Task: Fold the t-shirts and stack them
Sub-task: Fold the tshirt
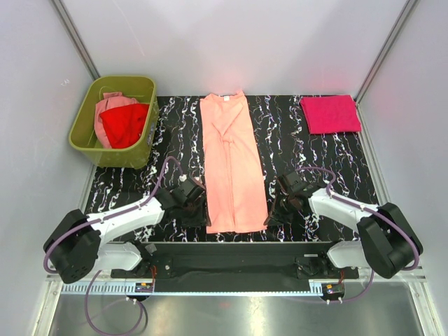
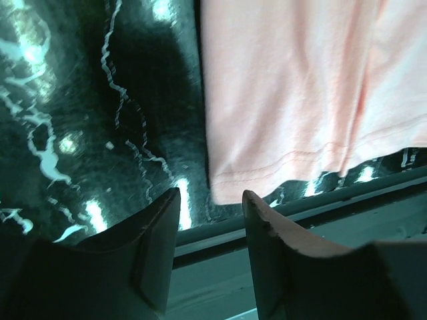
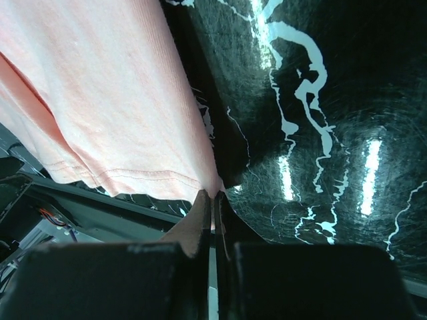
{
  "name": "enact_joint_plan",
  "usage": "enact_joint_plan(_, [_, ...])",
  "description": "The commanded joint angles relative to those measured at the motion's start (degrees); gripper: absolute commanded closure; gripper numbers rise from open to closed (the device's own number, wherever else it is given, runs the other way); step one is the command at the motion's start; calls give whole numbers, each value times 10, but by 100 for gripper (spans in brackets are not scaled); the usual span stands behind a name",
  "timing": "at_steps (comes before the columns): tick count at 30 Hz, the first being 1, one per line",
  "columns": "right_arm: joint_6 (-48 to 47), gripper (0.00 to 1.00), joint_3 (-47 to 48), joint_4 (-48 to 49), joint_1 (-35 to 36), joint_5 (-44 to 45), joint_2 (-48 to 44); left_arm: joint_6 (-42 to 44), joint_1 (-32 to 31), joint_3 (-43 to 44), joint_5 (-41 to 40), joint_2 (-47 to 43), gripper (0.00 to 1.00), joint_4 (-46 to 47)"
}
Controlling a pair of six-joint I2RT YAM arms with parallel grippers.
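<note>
**Salmon-peach shirt flanked at its near hem by both grippers**

A salmon-peach t-shirt [image 1: 231, 164] is laid out as a long narrow strip down the middle of the black marbled table [image 1: 175, 133]. Its collar is turned to the far side and its hem lies at the near edge.

The left gripper [image 2: 210, 200] is set low at the near left corner of that hem. Its jaws are held partly apart and nothing is gripped between them. In the left wrist view the hem corner is seen just beyond the fingertips, in line with the gap and just inside the table's edge.

The right gripper [image 3: 215, 197] is placed at the near right corner of the hem. Its jaws are pressed fully together, and the very corner of the cloth is nipped at the tips. The rest of the shirt is spread away to the left of that gripper.

A magenta-pink t-shirt [image 1: 330, 113], folded to a small rectangle, is set at the far right corner of the table, well apart from both grippers. A red t-shirt [image 1: 124, 124] and a dusty pink t-shirt [image 1: 112, 103] are bundled together inside the olive-green bin [image 1: 119, 155] at the far left.
</note>
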Motion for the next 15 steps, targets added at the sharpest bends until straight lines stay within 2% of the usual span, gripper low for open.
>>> enact_joint_plan(1, [14,100,-9,13,10,2,3,-17,-2,-23,29,-11,52,59])
enact_joint_plan(6, [16,100,-15,15,14,5,5,-30,-3,-38,26,7,58,59])
enact_joint_plan(9, [17,100,-14,13,15,8,3,-30,-4,-44,3,7,58,52])
enact_joint_plan(15, [19,100,-12,12,18,6,1,-30,-3,-57,17,13,62,82])
